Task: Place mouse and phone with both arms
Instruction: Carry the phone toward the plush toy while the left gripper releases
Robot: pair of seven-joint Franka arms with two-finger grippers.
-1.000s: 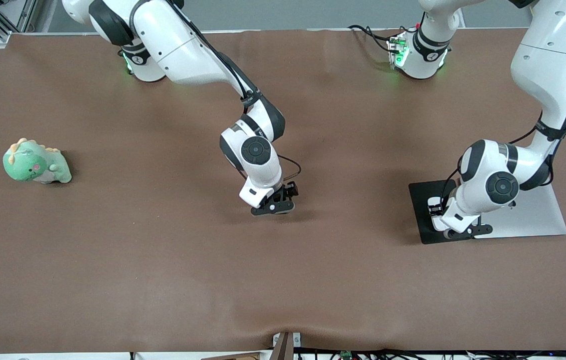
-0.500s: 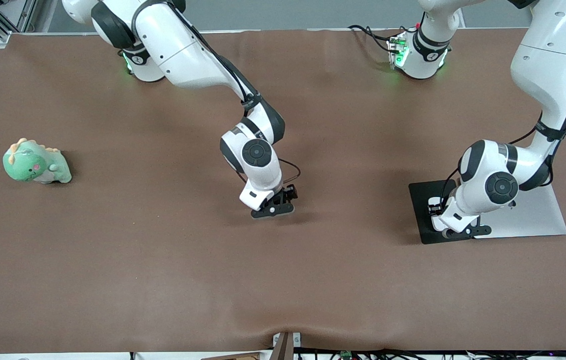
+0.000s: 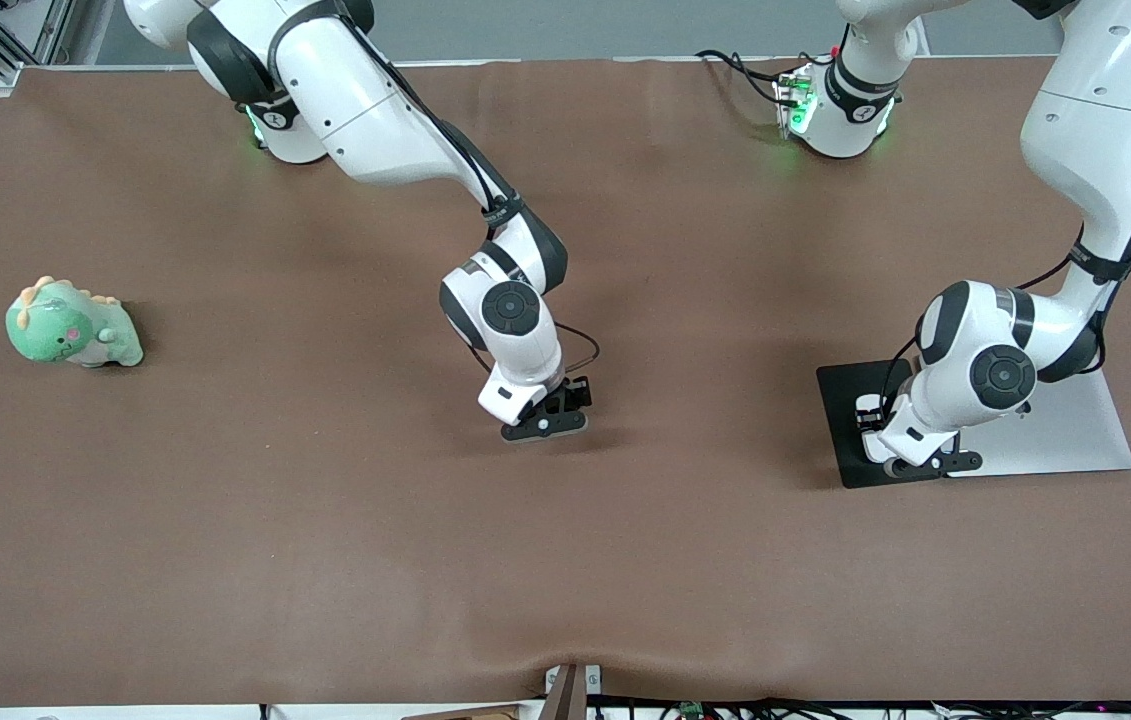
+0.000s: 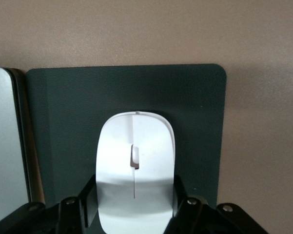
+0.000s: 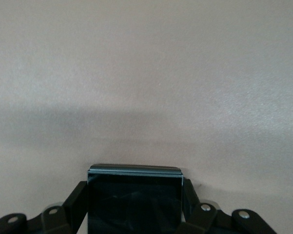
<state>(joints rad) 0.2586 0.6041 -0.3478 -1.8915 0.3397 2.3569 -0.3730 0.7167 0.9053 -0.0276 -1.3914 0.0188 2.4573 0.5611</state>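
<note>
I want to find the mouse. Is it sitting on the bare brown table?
No, the mouse is over the dark mat, with the left gripper shut on it.

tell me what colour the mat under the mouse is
Dark grey-green mat, plain, under the white mouse. It shows best in the left wrist view.

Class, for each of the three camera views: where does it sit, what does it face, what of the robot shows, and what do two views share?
Front view: high across the table, facing both arms, left gripper and right gripper.
Left wrist view: looks past its fingers at the mouse on the dark mat.
Right wrist view: fingers flank the phone.
Shared: the dark mat shows in front and left wrist views.
</note>
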